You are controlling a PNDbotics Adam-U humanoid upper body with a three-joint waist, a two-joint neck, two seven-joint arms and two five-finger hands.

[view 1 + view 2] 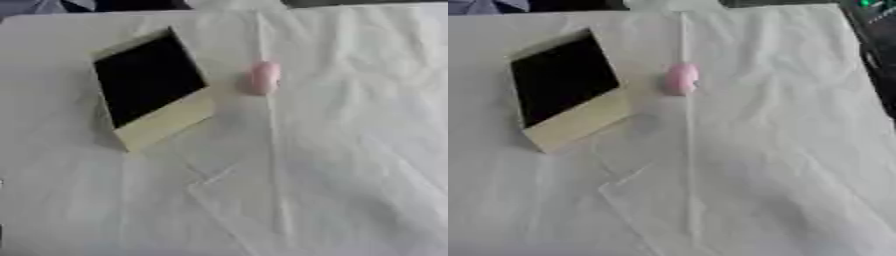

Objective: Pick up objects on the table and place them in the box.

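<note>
Hand, left and right: neither shows in either view, so whether spread, pressed together or pinching cannot be told
Box point(150, 87): pale cardboard, open top, dark inside, set askew on the left half of the desk, near the far edge; contents not discernible
Pink object point(262, 78): small, rounded, lying on the cloth just to the right of the box, apart from it, on a long fold line
Desk point(350, 165): covered with creased white cloth
Dark equipment point(875, 40): at the upper right edge of the right eye view, beyond the cloth
</note>
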